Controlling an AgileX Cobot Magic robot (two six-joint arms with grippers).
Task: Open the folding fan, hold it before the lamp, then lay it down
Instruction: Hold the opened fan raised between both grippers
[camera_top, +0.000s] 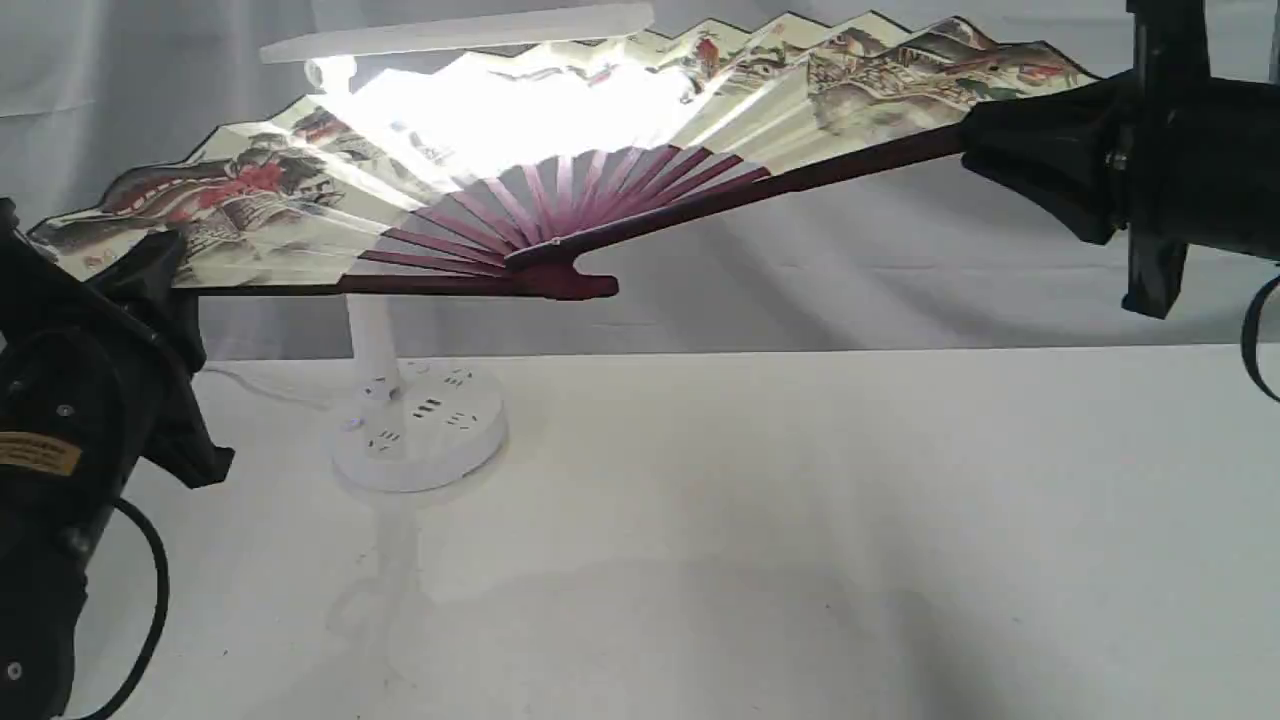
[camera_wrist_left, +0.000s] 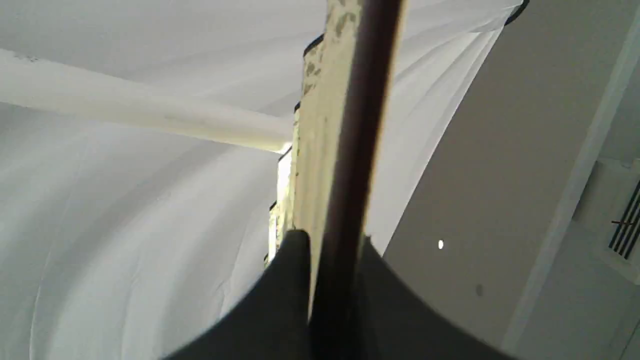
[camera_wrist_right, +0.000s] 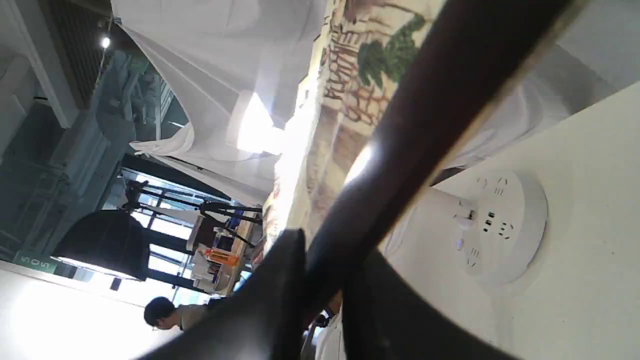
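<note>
The folding fan (camera_top: 300, 215) is spread wide open in the air in front of the lamp (camera_top: 415, 430), its maroon ribs meeting at the pivot (camera_top: 560, 270). Lamp light glows through the cream paper below the bar head (camera_top: 455, 35). My left gripper (camera_top: 165, 265) is shut on the left guard; in the left wrist view the guard (camera_wrist_left: 357, 125) runs out from between the fingers (camera_wrist_left: 292, 280). My right gripper (camera_top: 985, 140) is shut on the right guard, seen as a dark bar (camera_wrist_right: 430, 115) in the right wrist view, with the lamp base (camera_wrist_right: 500, 225) beyond.
A white table (camera_top: 800, 540) stretches under the fan, with a white cloth backdrop (camera_top: 850, 250) behind it. The lamp's cord (camera_top: 250, 385) trails left from the base. Black cables hang by both arms at the frame edges.
</note>
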